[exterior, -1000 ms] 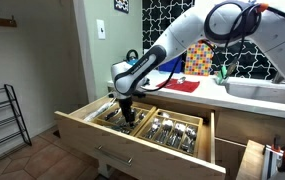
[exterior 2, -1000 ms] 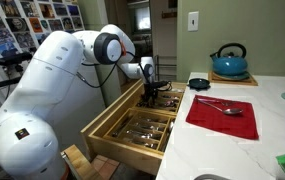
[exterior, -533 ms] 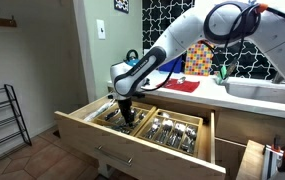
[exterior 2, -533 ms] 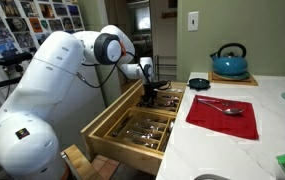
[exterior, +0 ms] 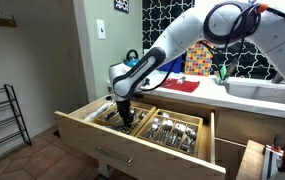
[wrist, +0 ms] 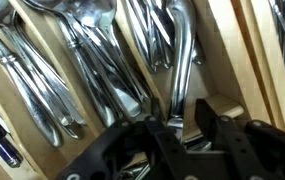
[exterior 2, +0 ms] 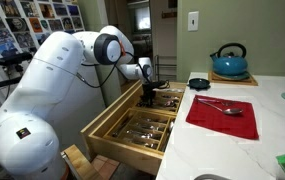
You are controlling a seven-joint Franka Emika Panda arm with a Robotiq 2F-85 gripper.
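Note:
An open wooden drawer (exterior: pixel 92 135) holds trays of silver cutlery. My gripper (exterior: pixel 125 112) reaches down into a compartment far from my base in both exterior views, among the utensils (exterior 2: pixel 150 97). In the wrist view the black fingers (wrist: pixel 162 128) of my gripper (wrist: pixel 185 118) stand on either side of one silver utensil handle (wrist: pixel 182 70), and the handle leaves clear space in the gap between them. This handle lies beside the wooden divider (wrist: pixel 222 50). Its far end is lost among other cutlery (wrist: pixel 82 60).
On the white counter lies a red cloth (exterior 2: pixel 222 115) with a spoon (exterior 2: pixel 222 106) on it. A blue kettle (exterior 2: pixel 229 62) and a dark bowl (exterior 2: pixel 198 82) stand behind it. A sink (exterior: pixel 262 90) is further along, and a wire rack (exterior: pixel 2 120) stands on the floor.
The arm has hardly moved over the drawer, at most a slight shift of the wrist. The cutlery lies as before.

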